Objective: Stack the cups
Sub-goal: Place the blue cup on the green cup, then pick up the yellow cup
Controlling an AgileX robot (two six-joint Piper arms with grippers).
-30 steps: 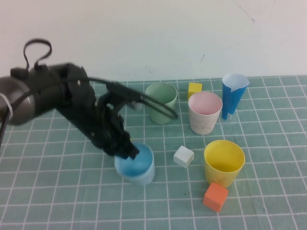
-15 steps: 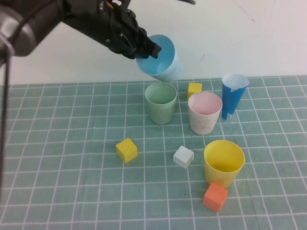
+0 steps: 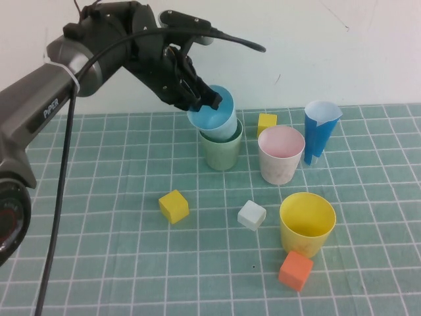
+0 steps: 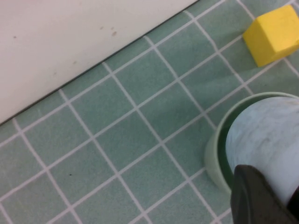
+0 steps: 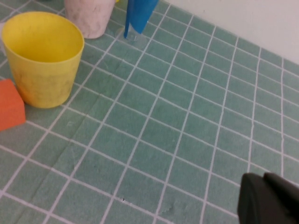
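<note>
Now left claw (image 3: 205,97) holds blue cup (image 3: 214,118) in green cup (image 3: 222,150).

L gripper (image 3: 202,97) raised, fingers clamped; R gripper (image 5: 270,199) closed, high.

- The tilted cup (image 3: 212,113) is held at its rim by the left gripper (image 3: 200,99), and its base is set inside the far-left cup (image 3: 221,150).
- The middle cup (image 3: 281,158) is placed just right of that pair, with the cone cup (image 3: 321,131) further right.
- The far cube (image 3: 267,123) is found behind, between the far-left and middle cups.
- The near-right cup (image 3: 307,224) is set nearer than the middle cup, with the nearest cube (image 3: 295,270) touching its near side.
- The central cube (image 3: 252,214) is placed to its left, and the left cube (image 3: 173,206) further left.
- The right gripper (image 5: 268,200) is outside the high view, well apart from the near-right cup.
</note>
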